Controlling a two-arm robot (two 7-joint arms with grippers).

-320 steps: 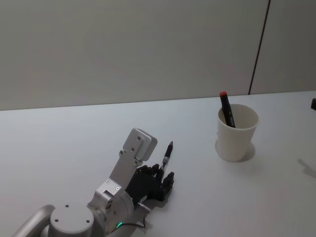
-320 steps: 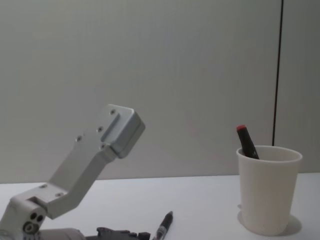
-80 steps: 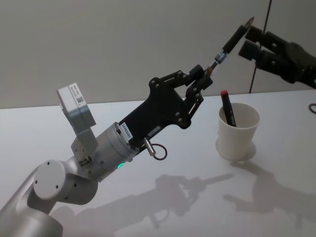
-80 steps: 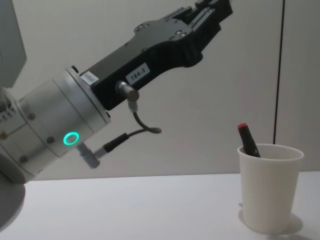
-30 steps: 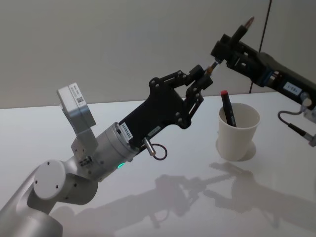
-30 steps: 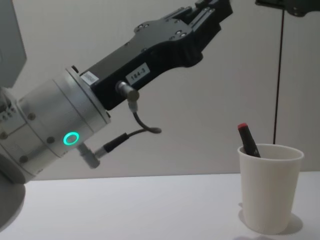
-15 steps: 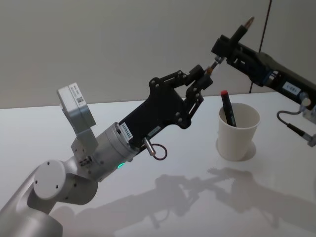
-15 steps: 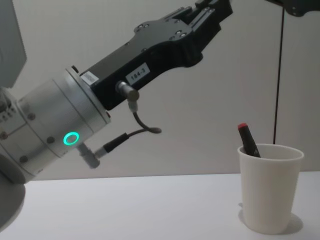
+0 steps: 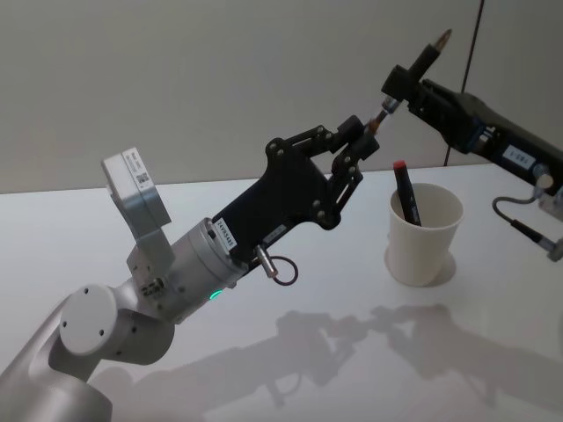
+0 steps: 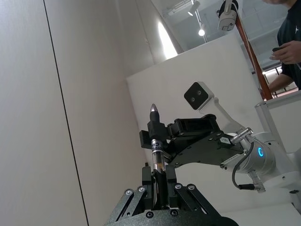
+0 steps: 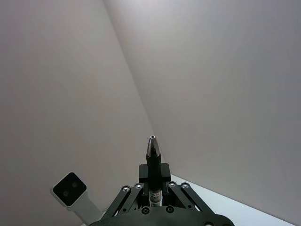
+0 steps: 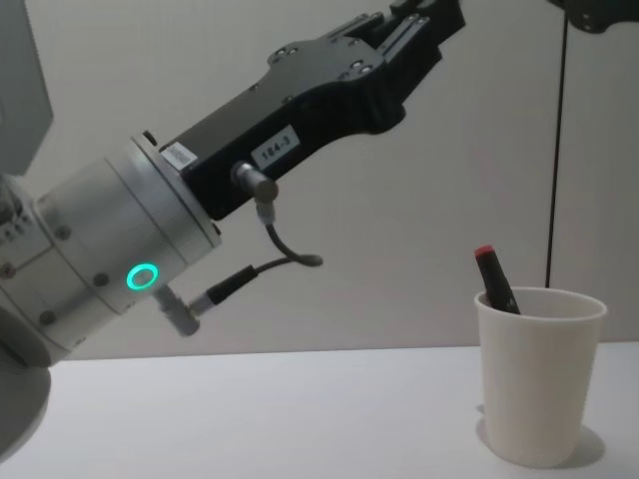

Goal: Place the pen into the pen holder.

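Observation:
A dark pen (image 9: 413, 75) is held slanting in the air, high over the table and left of the pen holder. My left gripper (image 9: 363, 134) is shut on its lower end. My right gripper (image 9: 398, 86) is shut on its middle, and the pointed upper end sticks out past it. In the left wrist view the pen (image 10: 157, 150) rises from my left gripper (image 10: 159, 184) through the right gripper (image 10: 156, 136). The right wrist view shows the pen (image 11: 153, 153) between its own fingers. The pen holder (image 9: 424, 236), a white paper cup (image 12: 539, 374), stands upright on the table.
A red-capped black marker (image 9: 405, 195) leans inside the cup, also seen in the chest view as the marker (image 12: 495, 282). The white table (image 9: 132, 229) runs to a grey wall. My left arm's body (image 12: 120, 259) fills the left side of the chest view.
The left gripper lifted the pen off the table and raised it. The right gripper came in open and shut on the pen. Over the last second almost nothing moved.

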